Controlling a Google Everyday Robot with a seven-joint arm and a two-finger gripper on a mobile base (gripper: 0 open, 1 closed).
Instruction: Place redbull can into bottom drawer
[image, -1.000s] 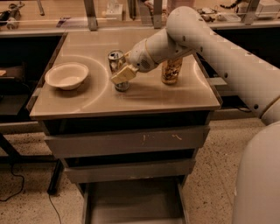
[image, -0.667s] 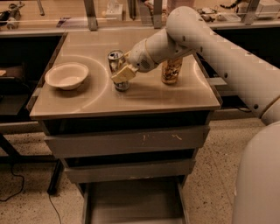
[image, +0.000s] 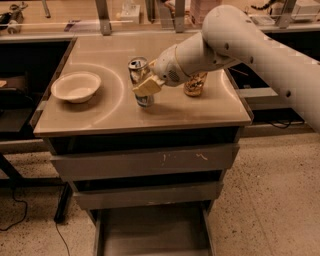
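The redbull can (image: 139, 74), slim and silver-blue with a silver top, stands near the middle of the cabinet top, leaning slightly. My gripper (image: 149, 79) reaches in from the right and is shut on the redbull can, one tan finger (image: 147, 86) lying across its front; the other finger is hidden behind the can. The bottom drawer (image: 150, 235) is pulled out at the foot of the cabinet, and its flat grey floor shows nothing in it.
A white bowl (image: 76, 86) sits at the left of the cabinet top (image: 110, 112). A wider gold-brown can (image: 194, 84) stands just right of my gripper, partly behind the arm. Two shut grey drawers (image: 145, 162) lie above the open one. Benches run along the back.
My gripper and the redbull can have shifted slightly to the right together. The bowl and the gold-brown can have not moved.
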